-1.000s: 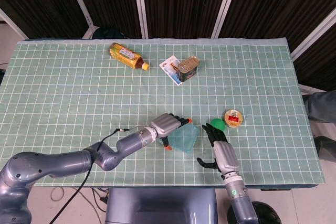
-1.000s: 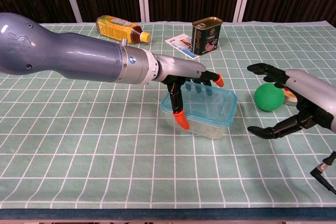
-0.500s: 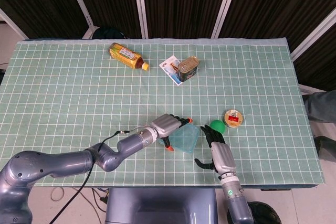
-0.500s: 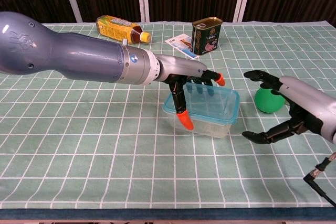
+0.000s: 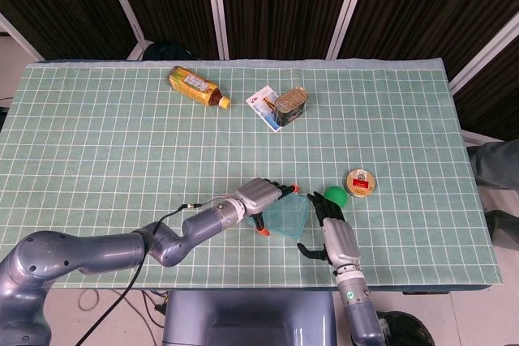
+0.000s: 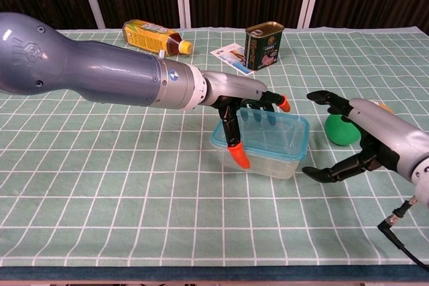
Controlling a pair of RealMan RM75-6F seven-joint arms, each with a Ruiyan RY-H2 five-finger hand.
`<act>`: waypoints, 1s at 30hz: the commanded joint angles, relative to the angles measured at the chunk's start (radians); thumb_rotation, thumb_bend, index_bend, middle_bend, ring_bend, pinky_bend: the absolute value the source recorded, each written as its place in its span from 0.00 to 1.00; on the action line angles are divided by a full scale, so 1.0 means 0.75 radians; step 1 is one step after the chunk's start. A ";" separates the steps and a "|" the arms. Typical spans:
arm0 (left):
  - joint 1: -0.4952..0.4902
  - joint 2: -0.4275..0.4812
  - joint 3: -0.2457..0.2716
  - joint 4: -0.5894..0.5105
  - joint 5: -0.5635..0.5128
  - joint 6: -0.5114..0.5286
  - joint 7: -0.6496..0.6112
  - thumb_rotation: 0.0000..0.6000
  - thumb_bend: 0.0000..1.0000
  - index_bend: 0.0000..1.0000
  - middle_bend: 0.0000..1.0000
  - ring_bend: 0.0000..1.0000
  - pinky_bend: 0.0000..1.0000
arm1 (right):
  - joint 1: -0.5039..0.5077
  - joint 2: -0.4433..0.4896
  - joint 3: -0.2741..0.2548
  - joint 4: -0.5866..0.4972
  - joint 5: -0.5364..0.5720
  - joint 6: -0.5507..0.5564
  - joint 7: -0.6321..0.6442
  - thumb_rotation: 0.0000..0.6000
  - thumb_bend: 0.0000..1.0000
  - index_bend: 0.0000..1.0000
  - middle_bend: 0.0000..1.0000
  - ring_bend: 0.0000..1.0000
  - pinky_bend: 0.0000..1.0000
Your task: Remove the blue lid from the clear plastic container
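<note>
A pale green cloth with a white grid covers the desk, and behind its far edge hang dark curtains split by slanted white posts. Near the front middle of the desk stands the clear plastic container, the blue lid lying on top of it. The left hand reaches over the container's left end, its orange-tipped fingers clasping it: one runs down the near side wall and the others reach down behind the far side. The right hand hangs just beside the container's right end with its dark fingers spread wide and holding nothing; whether a fingertip touches the wall I cannot tell. Just behind that hand sits a green ball, and in the head view a small round tin lies next to the ball. Toward the far side of the desk rest a bottle of yellow drink on its side, a dark can, and a printed card touching the can.
</note>
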 commanded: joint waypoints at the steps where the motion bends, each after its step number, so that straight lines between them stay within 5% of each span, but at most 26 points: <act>1: -0.003 0.002 0.002 -0.004 -0.006 0.002 -0.006 1.00 0.00 0.01 0.15 0.17 0.33 | 0.002 -0.006 0.004 0.005 0.003 0.003 -0.002 1.00 0.31 0.00 0.00 0.00 0.00; 30: -0.024 -0.002 0.041 -0.013 -0.042 0.047 -0.010 1.00 0.00 0.01 0.15 0.17 0.33 | 0.005 -0.032 0.018 0.007 0.053 0.018 0.010 1.00 0.31 0.00 0.00 0.00 0.00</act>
